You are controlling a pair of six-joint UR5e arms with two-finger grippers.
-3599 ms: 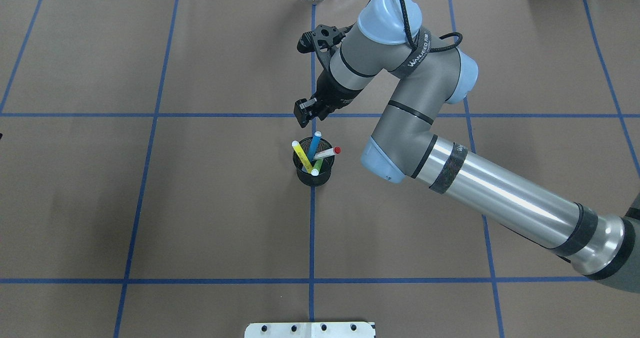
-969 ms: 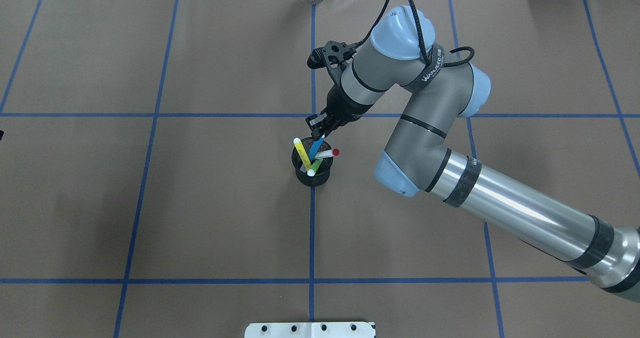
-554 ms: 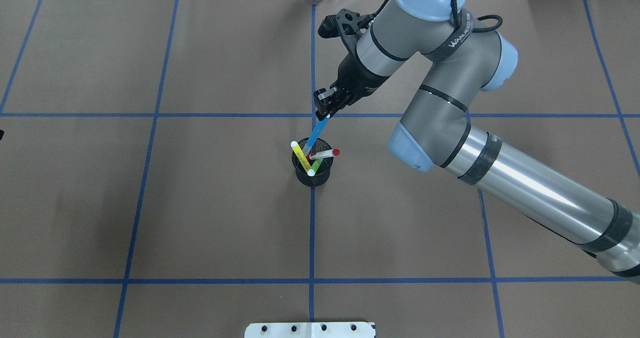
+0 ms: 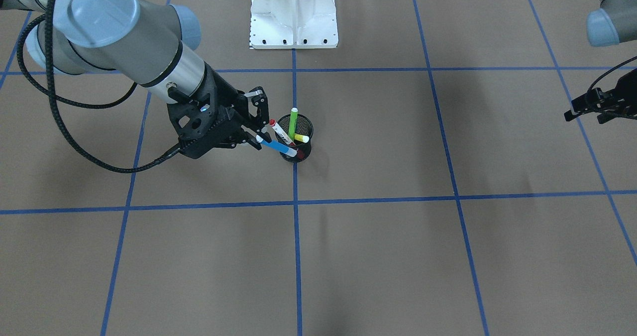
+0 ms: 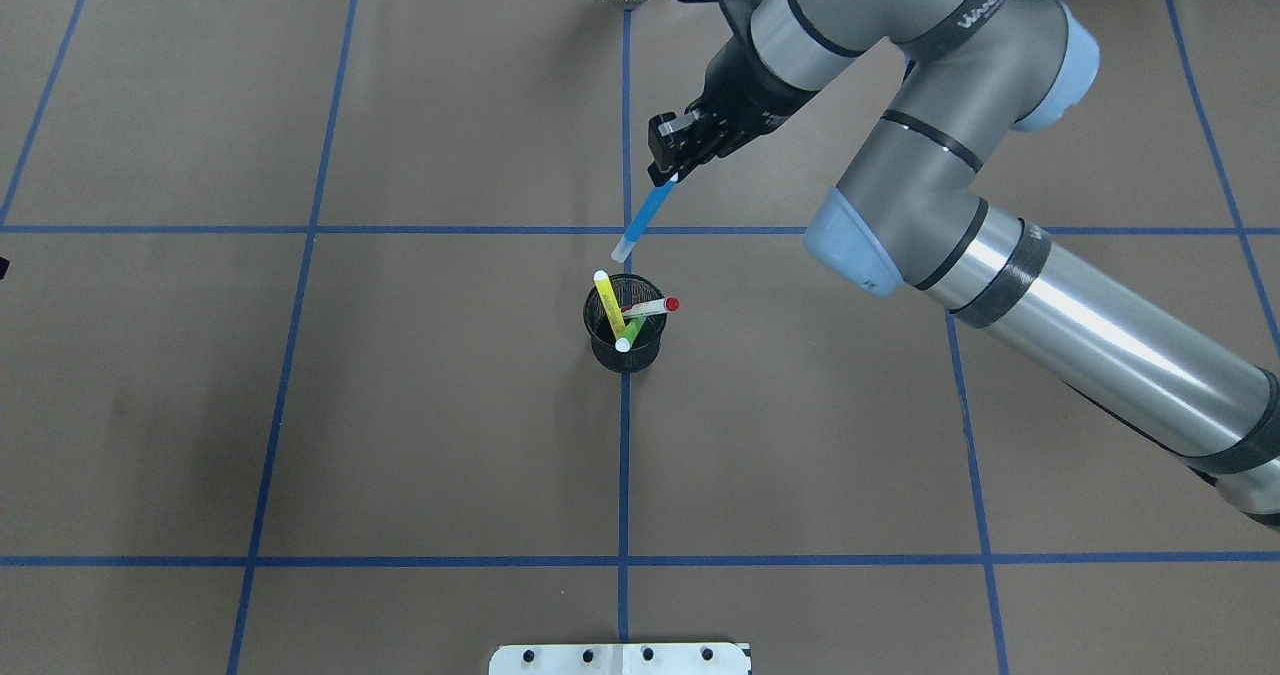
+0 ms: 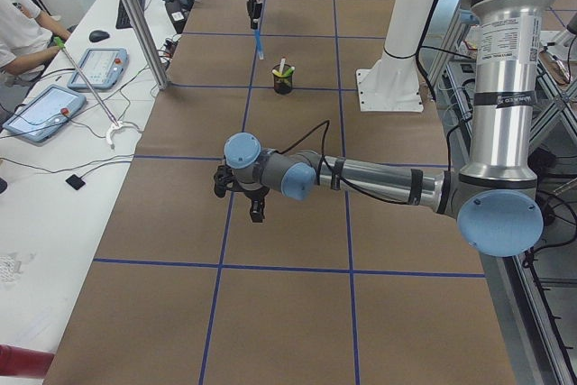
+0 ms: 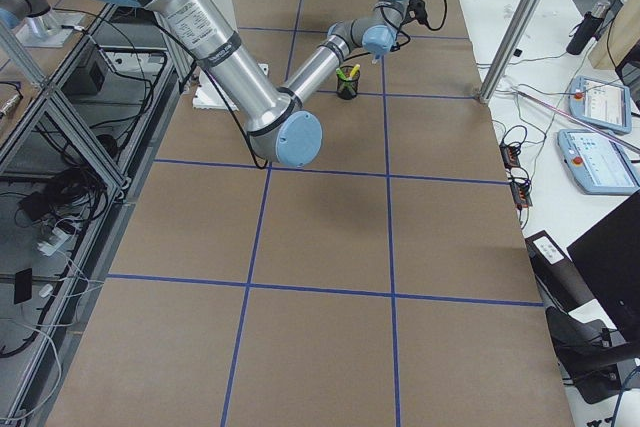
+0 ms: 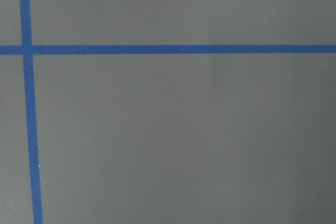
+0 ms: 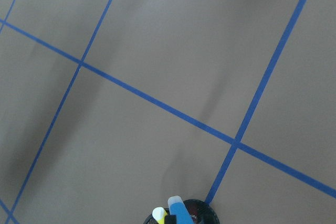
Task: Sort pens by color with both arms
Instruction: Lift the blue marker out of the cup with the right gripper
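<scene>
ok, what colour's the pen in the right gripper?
Blue, with a pale tip. The pen in the right gripper shows best in the overhead view.

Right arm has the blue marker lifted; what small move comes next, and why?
Likely carry it sideways, away from the black mesh cup: the right hand is shut on the slim blue marker, whose pale lower tip looks clear of the rim.
</scene>
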